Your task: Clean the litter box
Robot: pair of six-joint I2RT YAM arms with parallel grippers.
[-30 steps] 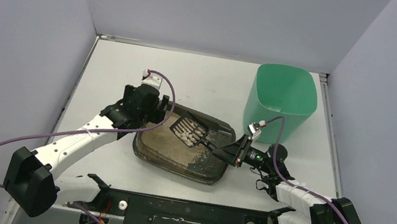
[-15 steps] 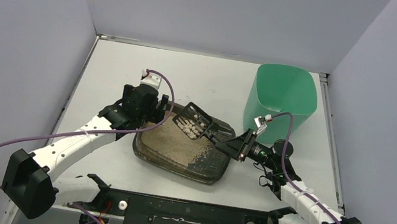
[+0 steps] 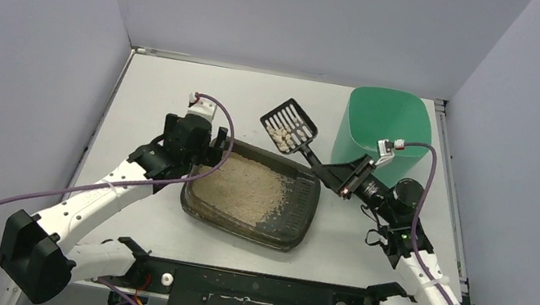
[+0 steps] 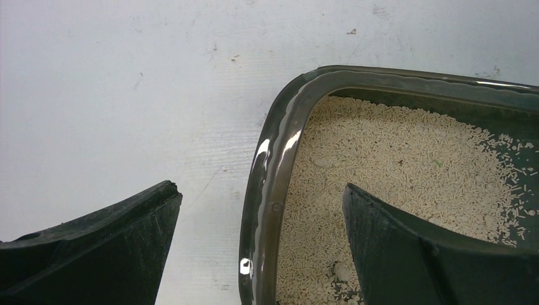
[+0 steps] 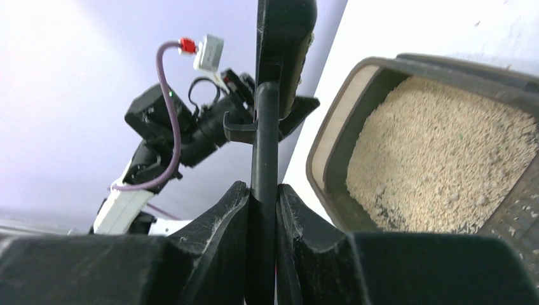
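Scoop aloft in right gripper

White table, litter box, green bin standing on it

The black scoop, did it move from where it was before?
Yes. The scoop left the litter box and now hangs beyond its far rim, nearer the green bin.
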